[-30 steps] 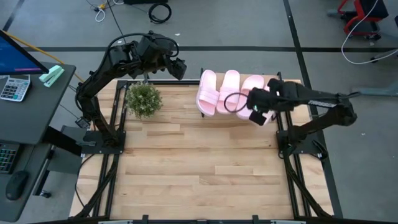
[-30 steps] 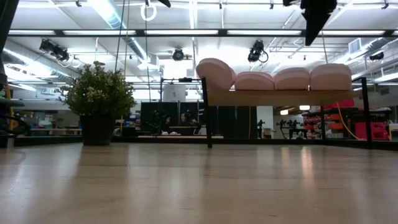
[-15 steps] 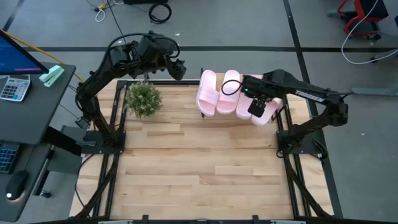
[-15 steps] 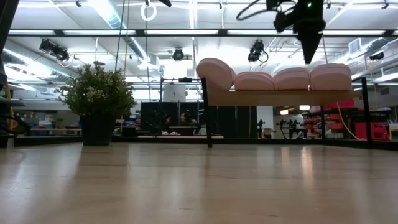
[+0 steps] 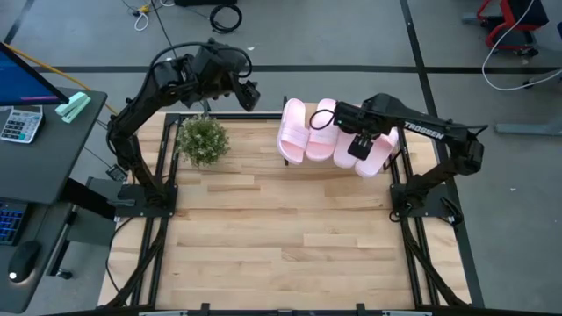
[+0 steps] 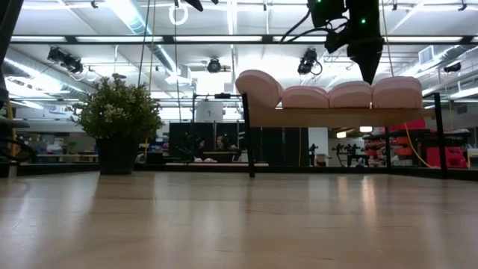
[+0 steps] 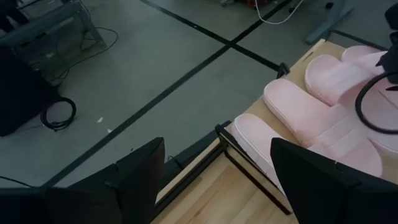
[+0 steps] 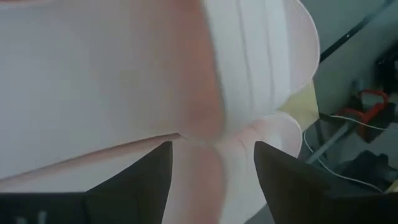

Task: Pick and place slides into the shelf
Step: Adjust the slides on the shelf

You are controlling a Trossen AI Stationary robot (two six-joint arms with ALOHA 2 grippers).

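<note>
Several pale pink slides [image 5: 307, 132] lie side by side on the shelf [image 6: 336, 116], a light-wood board raised on thin black uprights at the table's far edge; the leftmost slide leans up higher than the rest [image 6: 258, 84]. My right gripper [image 5: 358, 147] points steeply down, open, close above the slides toward the row's right end [image 6: 370, 71]; its wrist view shows mostly pink foam past the parted fingers [image 8: 214, 149]. My left gripper [image 5: 252, 95] stays raised and open beyond the table's far left [image 7: 217, 162], clear of the slides [image 7: 311, 112].
A small potted plant [image 5: 202, 140] stands on the plank table at the far left, beside the shelf [image 6: 119, 112]. The table's middle and near part is bare wood [image 5: 281, 237]. A desk with a calculator [image 5: 19, 123] stands off the table's left side.
My right gripper has shifted slightly toward the table's far edge and come down a little, still over the row's right end. The slides stay as they were on the shelf.
</note>
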